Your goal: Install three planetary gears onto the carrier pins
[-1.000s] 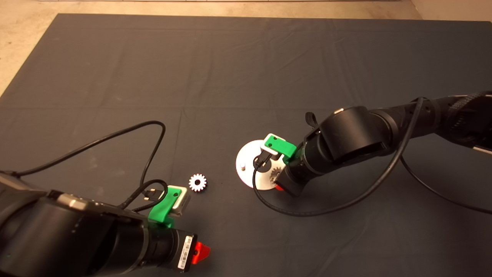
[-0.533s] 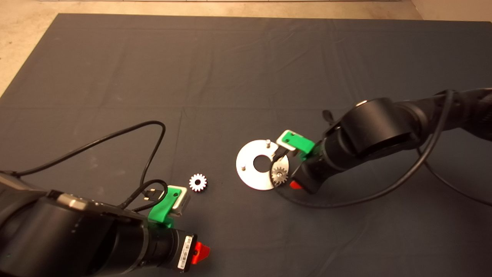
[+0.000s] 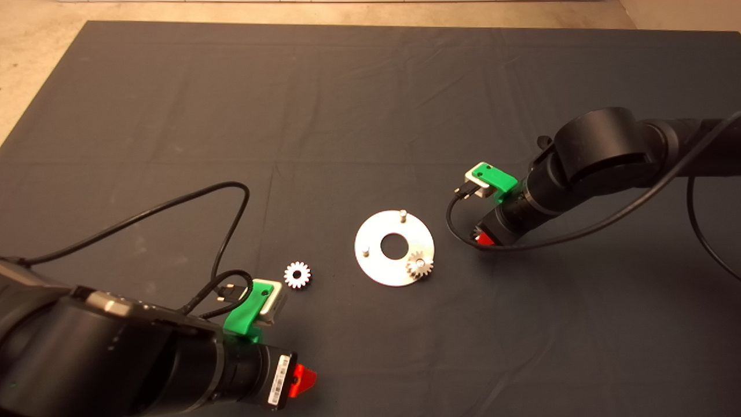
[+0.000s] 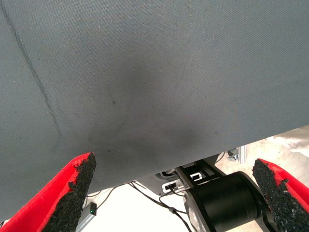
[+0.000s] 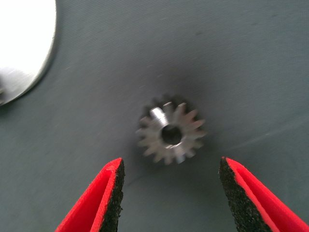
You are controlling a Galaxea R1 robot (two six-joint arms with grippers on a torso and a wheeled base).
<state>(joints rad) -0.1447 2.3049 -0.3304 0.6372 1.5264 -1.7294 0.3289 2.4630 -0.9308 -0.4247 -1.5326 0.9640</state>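
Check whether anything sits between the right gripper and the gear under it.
Nothing visible does. The right gripper is open, and the dark gear lies flat on bare mat ahead of its fingers, clear of the plate.

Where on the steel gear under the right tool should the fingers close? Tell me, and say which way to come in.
Come straight down on the steel gear, which lies flat on the mat just off the plate. Close on opposite sides of its toothed rim. The right tool stands open and wider than the gear. The flat pose probably leaves only the rim to pinch.
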